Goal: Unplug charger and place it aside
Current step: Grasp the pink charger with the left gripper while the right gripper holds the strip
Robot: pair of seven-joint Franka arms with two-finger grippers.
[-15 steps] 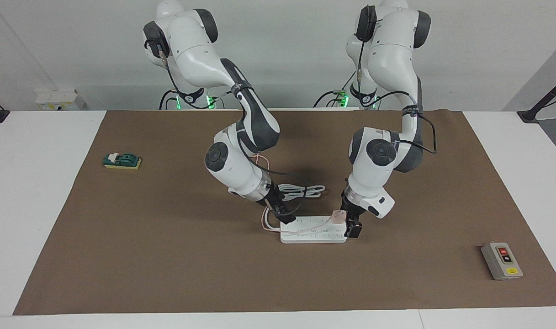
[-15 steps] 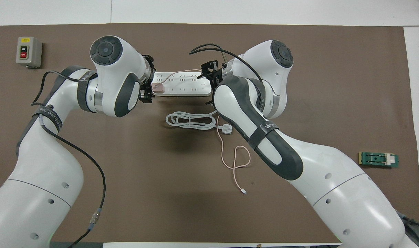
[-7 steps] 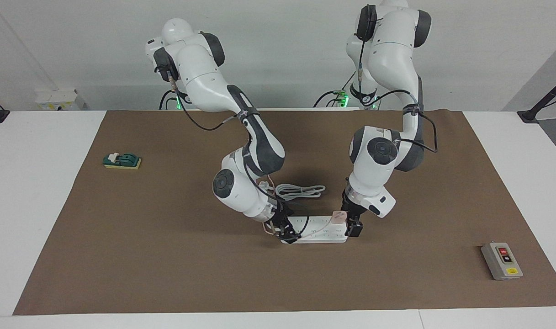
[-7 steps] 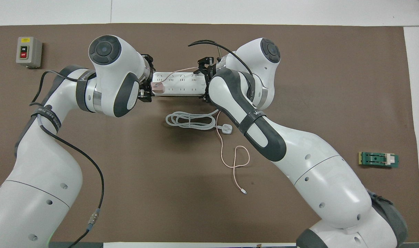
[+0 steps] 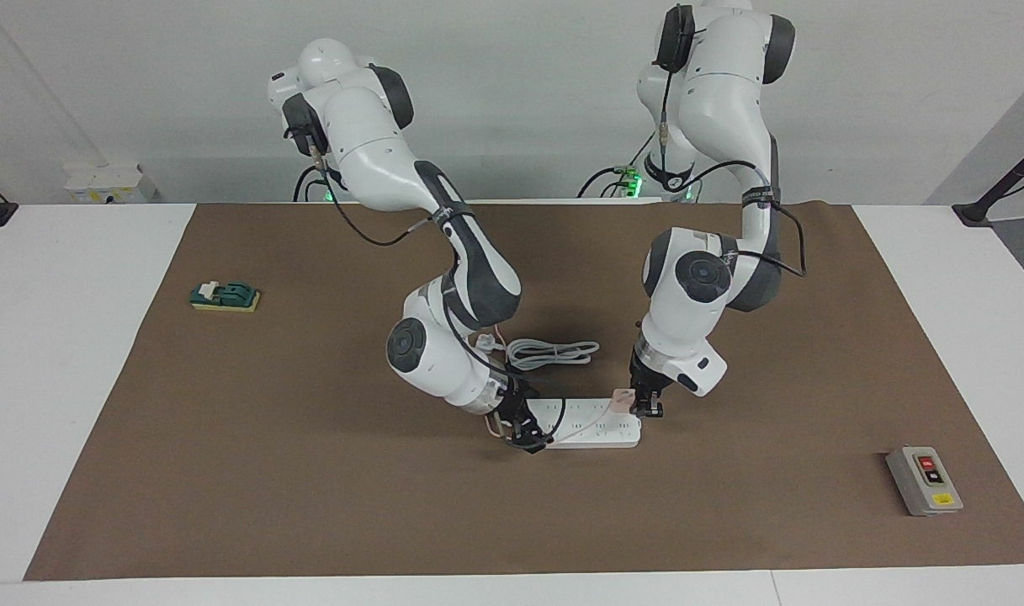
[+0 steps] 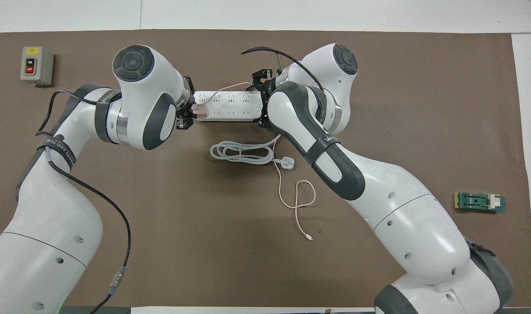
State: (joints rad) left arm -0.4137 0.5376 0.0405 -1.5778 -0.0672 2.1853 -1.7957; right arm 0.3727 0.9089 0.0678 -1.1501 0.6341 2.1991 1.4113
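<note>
The pale pink charger (image 5: 621, 399) (image 6: 200, 109) sits tilted at the end of the white power strip (image 5: 596, 427) (image 6: 230, 107) toward the left arm's end of the table. My left gripper (image 5: 646, 408) (image 6: 187, 114) is at that end, shut on the charger. The thin pink cable (image 6: 287, 192) runs from the charger over the strip and loops on the mat nearer to the robots. My right gripper (image 5: 526, 435) (image 6: 262, 104) is down at the strip's other end, touching it.
A white three-pin plug (image 6: 287, 162) with a coiled thick cord (image 5: 554, 349) lies just nearer to the robots than the strip. A grey switch box (image 5: 924, 480) (image 6: 37, 65) and a green block (image 5: 224, 295) (image 6: 480, 202) lie toward the mat's ends.
My right gripper has come down onto its end of the strip. My left gripper has stayed at about the same height and the charger now sits tilted.
</note>
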